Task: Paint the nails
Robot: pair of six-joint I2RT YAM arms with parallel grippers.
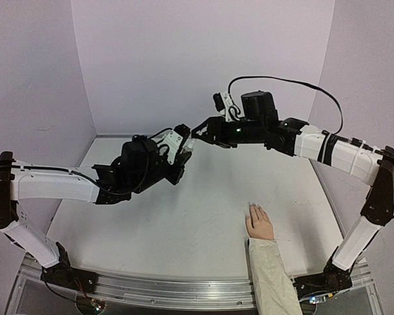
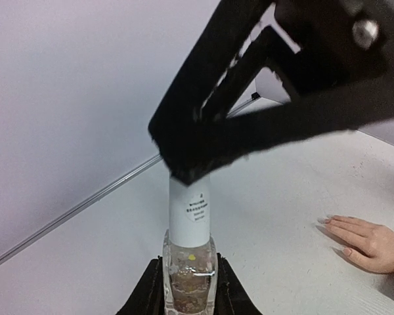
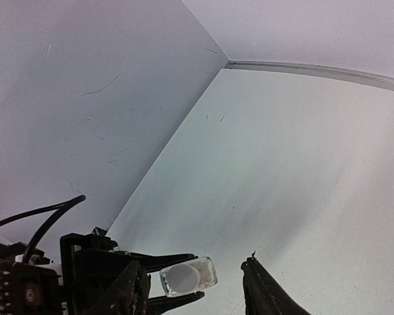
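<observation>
White table [image 1: 184, 220]. Bottle [image 2: 190, 259] is clamped in left gripper [image 2: 188, 295]; right gripper [image 3: 196, 270] is held open astride its white cap [image 3: 184, 277]. Pale hand [image 1: 259, 224] is laid flat apart.

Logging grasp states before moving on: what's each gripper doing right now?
Left gripper: closed on the bottle.
Right gripper: open, fingers either side of the bottle's cap, not clamped.

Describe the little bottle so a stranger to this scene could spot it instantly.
Above the white table, toward its far middle, the right gripper meets the left gripper. The left one clamps a small clear bottle. Its tall white cap and brownish contents match nothing else here.
</observation>
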